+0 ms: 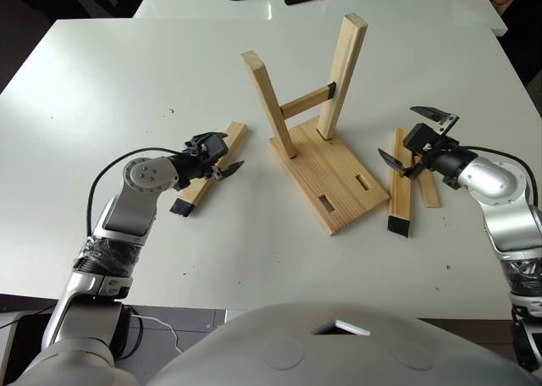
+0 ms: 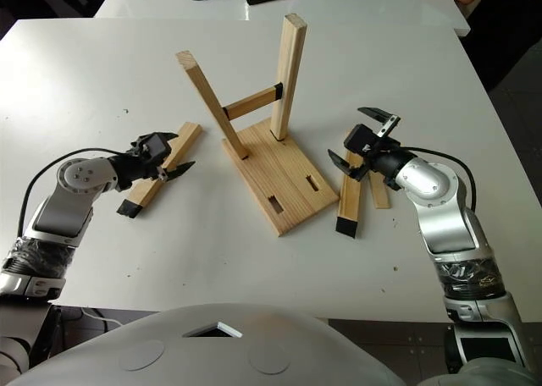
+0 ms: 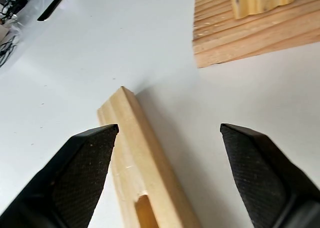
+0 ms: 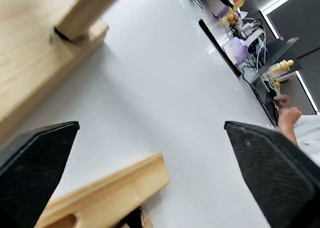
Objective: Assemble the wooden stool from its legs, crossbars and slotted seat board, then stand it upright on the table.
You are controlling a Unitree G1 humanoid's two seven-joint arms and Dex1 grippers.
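Seat board point(image 1: 330, 183) centre frame, two legs point(image 1: 269, 105) slotted upright; left gripper point(image 1: 227, 155), fingers spread, over loose leg point(image 1: 199, 191) centre-left; right gripper point(image 1: 412, 136), spread, over another leg point(image 1: 400, 195) at right, both apparently poised to grasp.

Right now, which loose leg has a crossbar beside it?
The right-hand loose leg, by the right gripper; the left-hand loose leg lies alone.

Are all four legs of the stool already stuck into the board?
No, only two legs stand in the board, two slots are open, and two spare legs lie flat on the table.
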